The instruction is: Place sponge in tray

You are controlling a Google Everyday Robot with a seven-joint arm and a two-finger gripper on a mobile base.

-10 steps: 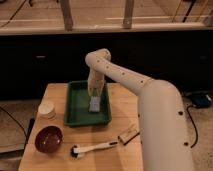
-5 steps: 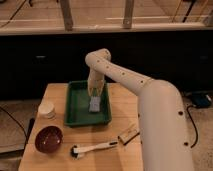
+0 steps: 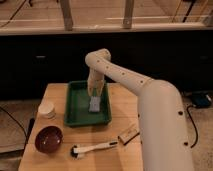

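Note:
A green tray [image 3: 76,111] sits on the wooden table at its middle. My white arm reaches from the lower right over the tray. My gripper [image 3: 94,94] hangs inside the tray's right half. A pale grey sponge [image 3: 94,104] is right below the gripper, at or just above the tray floor. I cannot tell whether the sponge touches the tray.
A white cup [image 3: 47,109] stands left of the tray. A dark red bowl [image 3: 48,139] sits at the front left. A white dish brush [image 3: 93,148] lies at the front. A small brown block [image 3: 128,133] lies right of it. A dark wall rises behind the table.

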